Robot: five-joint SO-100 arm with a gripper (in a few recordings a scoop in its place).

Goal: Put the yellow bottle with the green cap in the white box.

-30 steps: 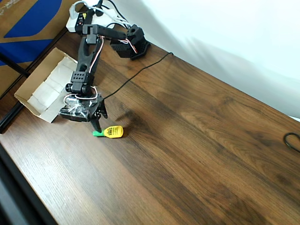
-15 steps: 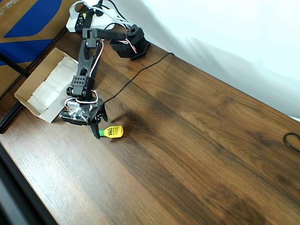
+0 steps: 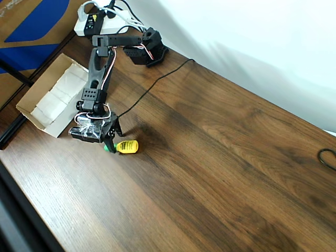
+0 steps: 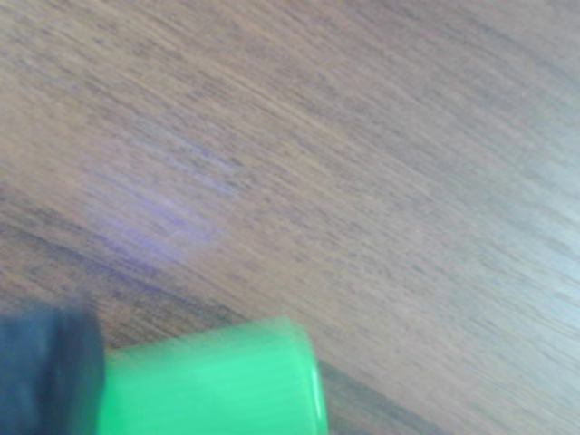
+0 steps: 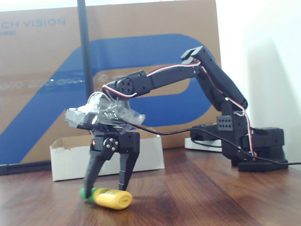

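The small squat yellow plastic bottle with the green cap (image 3: pixel 125 147) lies on its side on the dark wooden tabletop (image 3: pixel 220 157), its long axis running roughly left-right in the overhead view with the cap end pointing left, toward the long shallow white cardboard box (image 3: pixel 50 97) that sits near, up and to the left. The black two-finger end effector (image 5: pixel 107 183) stands directly over the bottle with its fingers spread apart and pointing down, one finger (image 5: pixel 91 172) on the near side at the cap end and the other beyond the far side. The fingers straddle the bottle across its width rather than along it, so I judge that closing here would pinch it from its sides near the cap and risk a slip.
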